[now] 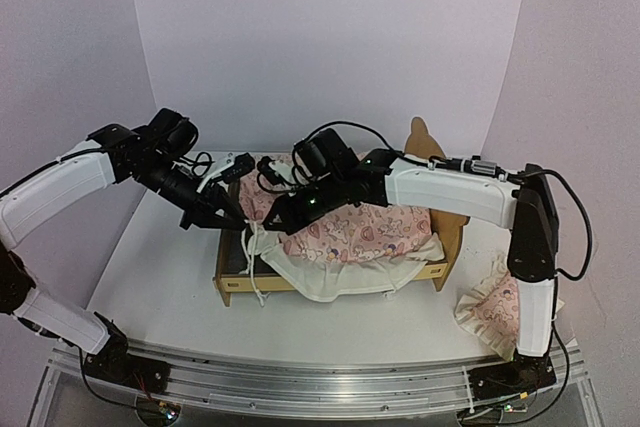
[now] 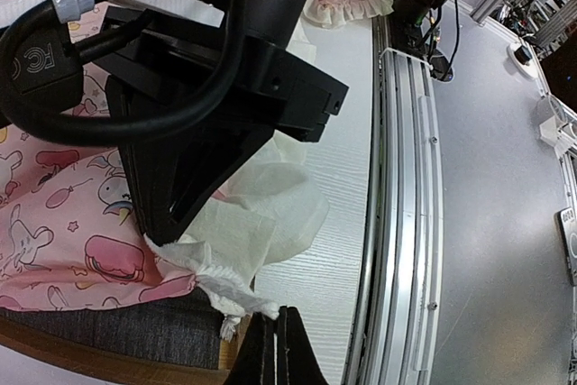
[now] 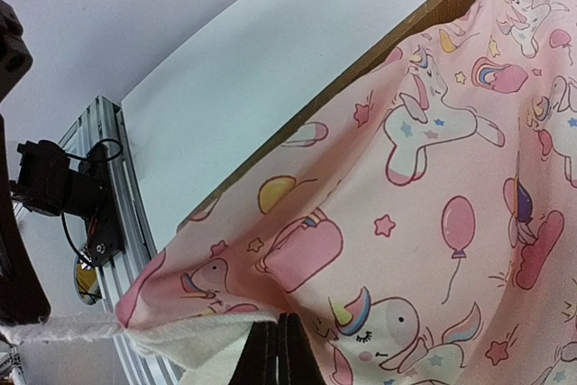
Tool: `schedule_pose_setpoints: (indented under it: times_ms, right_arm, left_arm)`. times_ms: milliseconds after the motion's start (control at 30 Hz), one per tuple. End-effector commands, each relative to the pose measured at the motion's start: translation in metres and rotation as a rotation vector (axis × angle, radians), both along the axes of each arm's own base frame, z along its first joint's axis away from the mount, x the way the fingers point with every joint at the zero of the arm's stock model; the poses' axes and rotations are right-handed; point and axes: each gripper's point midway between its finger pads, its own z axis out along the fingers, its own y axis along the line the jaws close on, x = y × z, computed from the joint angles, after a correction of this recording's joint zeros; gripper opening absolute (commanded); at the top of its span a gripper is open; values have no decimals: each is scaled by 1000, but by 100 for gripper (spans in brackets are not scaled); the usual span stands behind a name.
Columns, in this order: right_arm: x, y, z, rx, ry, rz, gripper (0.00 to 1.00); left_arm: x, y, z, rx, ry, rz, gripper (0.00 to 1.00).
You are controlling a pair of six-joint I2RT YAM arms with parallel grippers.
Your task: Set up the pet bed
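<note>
The pet bed is a light plywood frame with a bear-ear headboard at the right and a grey fabric base. A pink unicorn-print cover with a cream ruffle lies bunched over it, and its ruffle hangs over the front rail. My left gripper is at the bed's foot end, shut on a white tie cord at the cover's corner. My right gripper is right beside it, shut on the cover's edge, which rises from the bed in a taut fold. The right gripper's black body fills the left wrist view.
A small pink ruffled pillow lies on the white table at the right, by the right arm's base. An aluminium rail runs along the table's near edge. Purple walls close the back and sides.
</note>
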Motion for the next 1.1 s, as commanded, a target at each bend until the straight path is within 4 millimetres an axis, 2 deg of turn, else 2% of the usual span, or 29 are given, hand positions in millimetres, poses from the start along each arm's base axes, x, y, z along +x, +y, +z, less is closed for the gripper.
schedule_pose_setpoints:
  times_ms: [0, 67, 233, 467, 733, 1067]
  right_arm:
    - [13, -18, -1, -43, -23, -64, 0]
    - [12, -18, 0, -44, -25, -62, 0]
    - [13, -19, -1, -46, -24, -63, 0]
    - [11, -21, -3, -49, -17, -66, 0]
    - [5, -19, -8, -42, 29, -56, 0]
    - [-3, -6, -27, -18, 125, -40, 0]
  left_arm:
    - [-17, -11, 34, -118, 10, -48, 0]
    - [-10, -11, 28, -105, -5, -22, 0]
    - [8, -4, -10, -1, -34, 54, 0]
    - [31, 0, -41, 67, -76, 145, 0]
    - [21, 21, -102, 210, -100, 92, 0]
    - [11, 14, -122, 224, -123, 14, 0]
